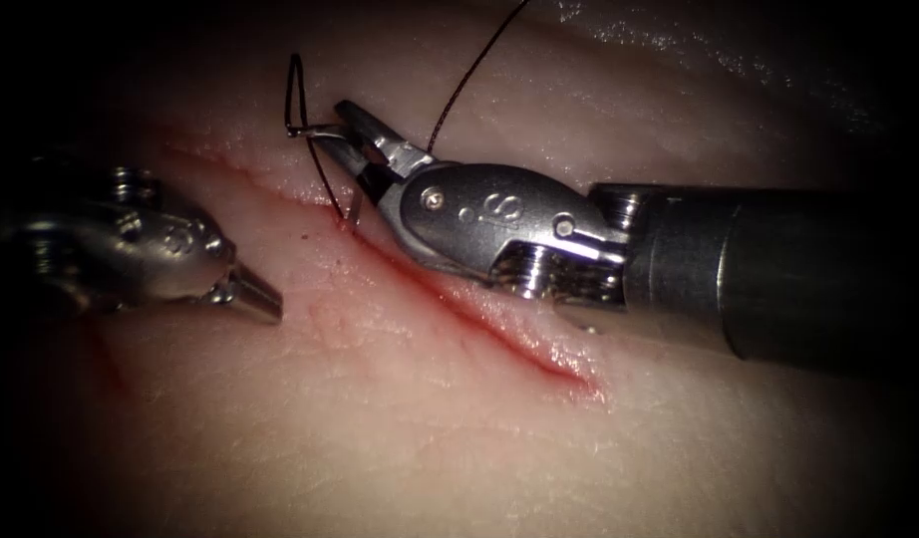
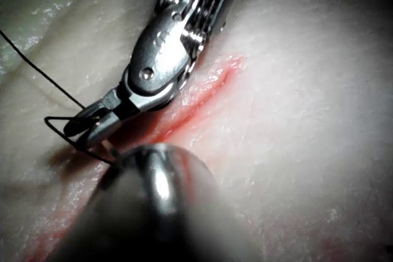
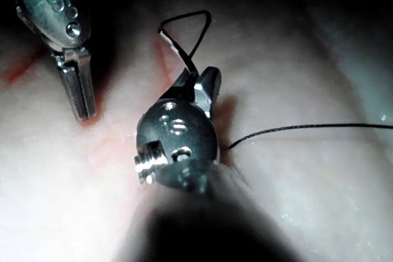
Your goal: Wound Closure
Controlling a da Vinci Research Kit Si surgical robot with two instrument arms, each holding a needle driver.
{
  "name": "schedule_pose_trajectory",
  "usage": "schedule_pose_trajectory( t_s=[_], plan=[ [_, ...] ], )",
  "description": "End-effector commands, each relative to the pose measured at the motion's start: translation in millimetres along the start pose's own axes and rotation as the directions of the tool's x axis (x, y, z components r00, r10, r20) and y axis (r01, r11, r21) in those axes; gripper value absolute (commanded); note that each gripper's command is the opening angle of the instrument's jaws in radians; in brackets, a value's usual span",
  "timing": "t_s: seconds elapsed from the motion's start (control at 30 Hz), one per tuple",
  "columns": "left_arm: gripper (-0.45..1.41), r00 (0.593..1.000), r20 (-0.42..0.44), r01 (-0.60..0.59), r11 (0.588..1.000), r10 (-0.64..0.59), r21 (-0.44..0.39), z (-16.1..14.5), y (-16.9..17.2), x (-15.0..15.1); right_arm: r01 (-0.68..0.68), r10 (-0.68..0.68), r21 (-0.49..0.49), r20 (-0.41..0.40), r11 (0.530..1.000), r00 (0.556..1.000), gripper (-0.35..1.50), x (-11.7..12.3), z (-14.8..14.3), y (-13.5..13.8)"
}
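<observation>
Right now the right tool (image 1: 325, 133) clenches the thin, stiff needle (image 1: 320, 131) at its tail above the cut (image 1: 459, 299); limp thread (image 1: 298, 92) loops off — left tool (image 1: 265, 299) clenched, empty.

My right arm's silver steel jawed tool (image 1: 355, 128) carries a single stamped mark on the flat grey side plate of its wrist, and it reads as an "S" (or possibly a "5", since the stamp is shallow). My left arm's silver steel jawed tool (image 1: 263, 298) bears what looks like the same curled character on its rounded wrist housing in the right wrist view (image 3: 78, 104), beside small round rivet dimples. I read nothing else.
</observation>
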Motion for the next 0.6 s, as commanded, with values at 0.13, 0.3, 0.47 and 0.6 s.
schedule_pose_trajectory(
  t_s=[0.13,0.3,0.47,0.6],
  plan=[
    [-0.2,1.0,0.0,0.011,1.0,-0.011,-0.002,1.3,0.3,-1.2,-0.064,0.064,0.003,0.006,0.998,0.998,-0.35,-0.2,0.6,-0.4],
    [-0.23,1.0,-0.002,0.024,1.0,-0.024,0.0,2.4,0.8,-2.8,-0.168,0.168,-0.001,0.009,0.986,0.986,-0.35,-0.4,0.4,0.0],
    [-0.25,1.0,-0.015,0.02,1.0,-0.02,-0.008,3.3,0.7,-3.3,-0.202,0.202,-0.004,0.016,0.979,0.979,-0.35,-0.6,0.1,0.6],
    [-0.25,1.0,-0.02,0.018,1.0,-0.019,-0.011,3.2,0.5,-3.2,-0.225,0.225,-0.005,0.024,0.974,0.974,-0.35,-1.1,0.1,0.7]
  ],
)
